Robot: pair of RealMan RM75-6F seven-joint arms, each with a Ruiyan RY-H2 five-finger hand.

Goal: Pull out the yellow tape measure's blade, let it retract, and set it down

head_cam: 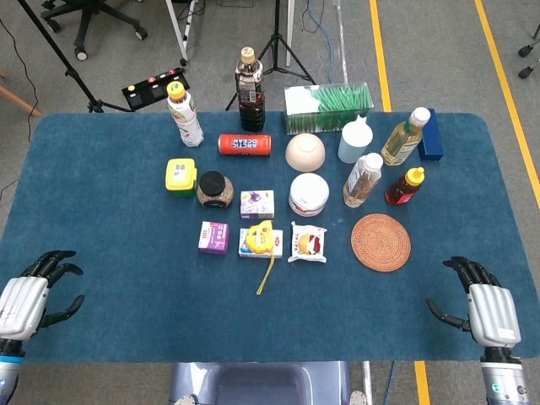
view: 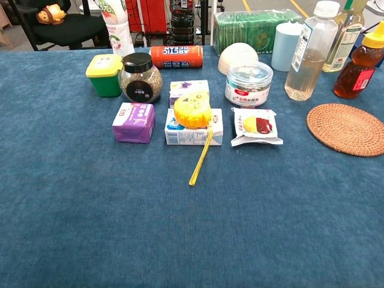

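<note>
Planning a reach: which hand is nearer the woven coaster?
Right. The right hand sits at the near edge just right of the woven coaster; the left hand is across the table.

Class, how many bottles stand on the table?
5: yellow-capped bottle back left, dark bottle back centre, clear bottle, oil bottle and honey bottle on the right.

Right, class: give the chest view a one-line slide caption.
Yellow tape measure resting on a small carton, strap trailing onto blue table.
</note>
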